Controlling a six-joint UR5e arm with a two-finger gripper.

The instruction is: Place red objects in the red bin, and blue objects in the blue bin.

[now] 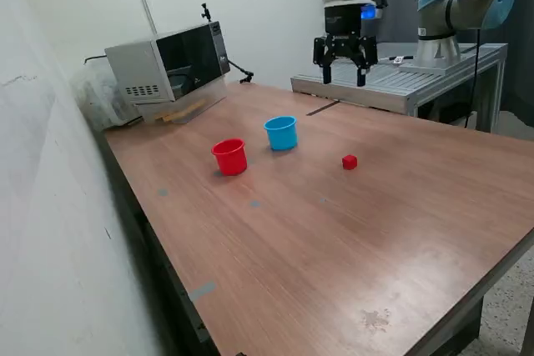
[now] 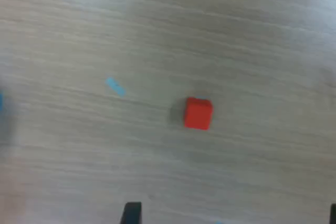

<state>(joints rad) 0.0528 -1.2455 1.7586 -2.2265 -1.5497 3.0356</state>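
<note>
1. red against brown wood: one small red cube resting flat on the table, alone on a bare stretch of the top, with no blue cube to be seen in either view.
2. hanging high above the far part of the table, the gripper with both fingers pointing down and spread apart, nothing between them.
3. well apart from the cube: raised clear of the surface, with open air between fingertips and wood.
4. in the exterior view, cube lying nearer the camera than the gripper and almost straight under its line, only a little to the exterior view's right.
5. in the wrist view, same red cube sitting near the middle of a blurred wood surface, ahead of the dark fingertips showing at the picture's edge, not between them.
6. red cup and light blue cup standing upright near each other, both to the exterior view's left of the cube and apart from it.
7. blue cup nearer the gripper than the red one; insides of both cups partly visible.
</note>
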